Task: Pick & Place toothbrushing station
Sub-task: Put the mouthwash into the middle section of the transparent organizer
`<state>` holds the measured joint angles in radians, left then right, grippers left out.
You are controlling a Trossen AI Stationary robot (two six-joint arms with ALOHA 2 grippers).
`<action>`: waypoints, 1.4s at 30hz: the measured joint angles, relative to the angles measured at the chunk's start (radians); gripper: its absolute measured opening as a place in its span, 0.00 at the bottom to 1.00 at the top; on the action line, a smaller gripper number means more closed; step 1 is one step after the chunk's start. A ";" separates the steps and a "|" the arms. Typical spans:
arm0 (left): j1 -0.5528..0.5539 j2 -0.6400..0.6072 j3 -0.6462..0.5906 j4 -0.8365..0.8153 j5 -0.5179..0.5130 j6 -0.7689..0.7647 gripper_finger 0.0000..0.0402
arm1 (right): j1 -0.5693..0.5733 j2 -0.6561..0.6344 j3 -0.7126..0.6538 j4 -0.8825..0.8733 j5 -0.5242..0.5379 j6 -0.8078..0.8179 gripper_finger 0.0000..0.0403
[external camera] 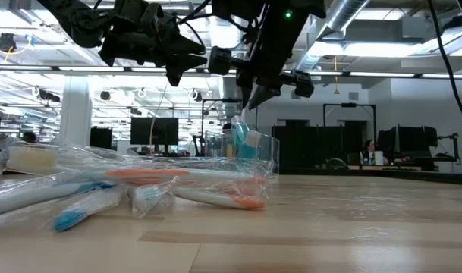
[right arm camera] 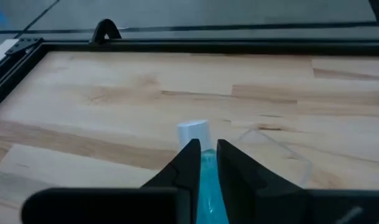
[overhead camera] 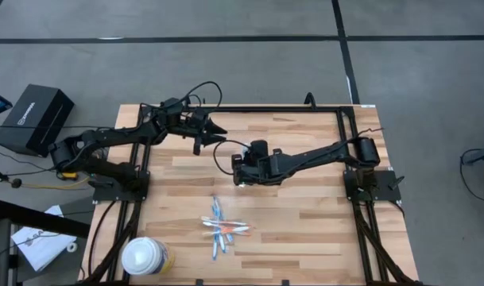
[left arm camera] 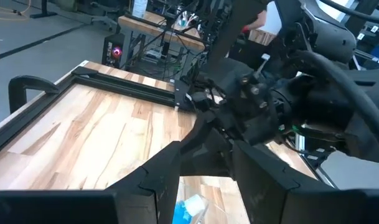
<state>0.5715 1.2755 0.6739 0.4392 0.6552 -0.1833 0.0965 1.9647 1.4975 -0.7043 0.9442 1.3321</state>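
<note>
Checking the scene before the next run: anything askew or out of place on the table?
Mostly tidy. The toothbrushes lie in a loose crisscrossed heap on the table, not lined up, apparently still in clear wrappers. The right gripper is empty above a blue tube in the clear cup. Nothing spilled.

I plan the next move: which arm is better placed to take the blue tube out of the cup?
The right. Its hand is empty just above the tube, which is already in the cup. The left hand hangs nearby and holds nothing.
</note>
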 joint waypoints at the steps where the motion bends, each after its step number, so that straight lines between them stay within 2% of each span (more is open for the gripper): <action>1: 0.011 0.000 -0.001 0.010 0.003 -0.001 0.35 | -0.001 -0.005 0.000 -0.003 0.010 -0.001 0.12; 7: 0.089 -0.013 0.000 0.119 0.000 -0.070 0.35 | -0.017 -0.031 0.049 -0.007 0.074 -0.086 0.15; 11: 0.148 -0.012 0.000 0.121 0.001 -0.157 0.35 | -0.026 -0.063 0.108 0.002 0.078 -0.182 0.15; 18: 0.202 0.001 -0.001 -0.101 0.004 -0.167 0.28 | -0.035 -0.181 0.157 -0.006 0.083 -0.339 0.15; 25: 0.158 0.004 -0.001 -0.150 0.023 -0.086 0.11 | -0.053 -0.353 0.208 -0.005 0.086 -0.476 0.14; 30: 0.135 0.100 0.000 -0.164 0.012 -0.086 0.01 | -0.039 -0.402 0.211 -0.006 0.069 -0.485 0.03; 38: 0.065 0.222 0.015 -0.124 0.025 -0.082 0.01 | -0.017 -0.392 0.209 -0.025 -0.004 -0.486 0.00; 42: 0.049 0.264 0.063 -0.119 -0.012 -0.054 0.01 | -0.011 -0.394 0.210 -0.012 -0.030 -0.483 0.00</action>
<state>0.6204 1.5395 0.7364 0.3203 0.6432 -0.2375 0.0855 1.5711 1.7070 -0.7166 0.9140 0.8494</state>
